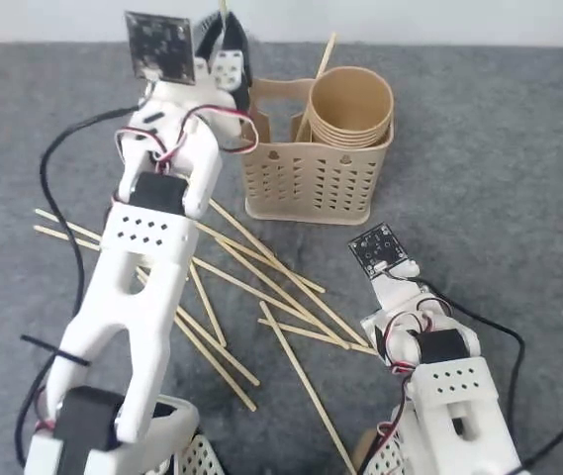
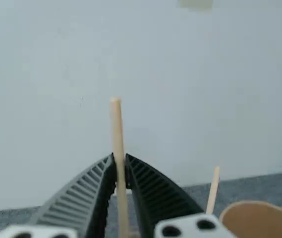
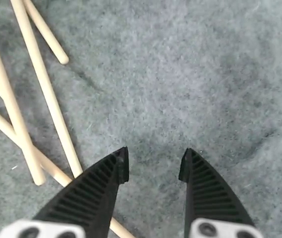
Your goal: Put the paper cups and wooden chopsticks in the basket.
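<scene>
The left hand (image 2: pixel 120 159) is clamped on one wooden chopstick (image 2: pixel 116 129), held upright at the left rim of the basket (image 1: pixel 306 183). The stack of paper cups (image 1: pixel 350 104) sits in the basket's right compartment, with another chopstick (image 1: pixel 326 61) leaning behind it. The right hand (image 3: pixel 153 166) hovers with its fingers apart over the grey worktop (image 1: pixel 518 198), just beside the loose chopsticks (image 1: pixel 281 268). The chopsticks are likely light, stiff, smooth and round, so expect them to roll and to pivot in the grip. Grasp each across the shaft near mid-length, one at a time, away from the crossings.
</scene>
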Robot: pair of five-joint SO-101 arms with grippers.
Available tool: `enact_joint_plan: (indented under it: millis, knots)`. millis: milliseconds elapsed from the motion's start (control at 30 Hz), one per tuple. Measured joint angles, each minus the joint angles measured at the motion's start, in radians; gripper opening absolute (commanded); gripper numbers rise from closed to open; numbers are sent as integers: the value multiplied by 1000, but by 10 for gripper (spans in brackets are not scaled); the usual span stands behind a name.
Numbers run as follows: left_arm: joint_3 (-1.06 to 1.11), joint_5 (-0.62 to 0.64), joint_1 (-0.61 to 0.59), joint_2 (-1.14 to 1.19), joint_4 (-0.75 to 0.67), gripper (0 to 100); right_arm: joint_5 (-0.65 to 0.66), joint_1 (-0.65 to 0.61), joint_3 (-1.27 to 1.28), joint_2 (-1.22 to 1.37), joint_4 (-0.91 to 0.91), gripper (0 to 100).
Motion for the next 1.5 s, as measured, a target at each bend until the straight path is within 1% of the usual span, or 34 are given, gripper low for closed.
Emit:
enact_joint_plan:
  millis: [67, 133, 233, 300, 367, 567, 700, 800, 933, 1033, 1100, 1200, 1333, 1500]
  knots:
    - [43, -20, 0, -25, 0, 28, 0, 0, 0, 0, 0, 183]
    - [75, -32, 0, -74, 14, 82, 0, 0, 0, 0, 0, 183]
    - [78, -40, -5, -186, 103, 196, 0, 0, 0, 0, 0, 183]
    - [78, -38, -5, -267, 180, 247, 0, 0, 0, 0, 0, 183]
    - [84, -43, -2, -338, 245, 252, 0, 0, 0, 0, 0, 183]
    - [86, -43, -8, -502, 410, 219, 0, 0, 0, 0, 0, 183]
    - [86, -43, -43, -574, 497, 217, 0, 0, 0, 0, 0, 183]
    - [86, -43, -117, -626, 569, 217, 0, 0, 0, 0, 0, 183]
    - [114, -41, -258, -666, 681, 217, 0, 0, 0, 0, 0, 183]
    - [183, 5, -361, -666, 727, 217, 0, 0, 6, 0, 0, 183]
    - [247, 38, -433, -657, 732, 217, 0, 0, 17, 0, 0, 183]
    - [339, 81, -503, -595, 732, 217, 0, 0, 15, 0, 0, 183]
    - [382, 152, -594, -443, 727, 217, 0, 2, 15, 0, 0, 183]
    - [344, 215, -698, -176, 655, 217, 0, 0, 15, 0, 0, 183]
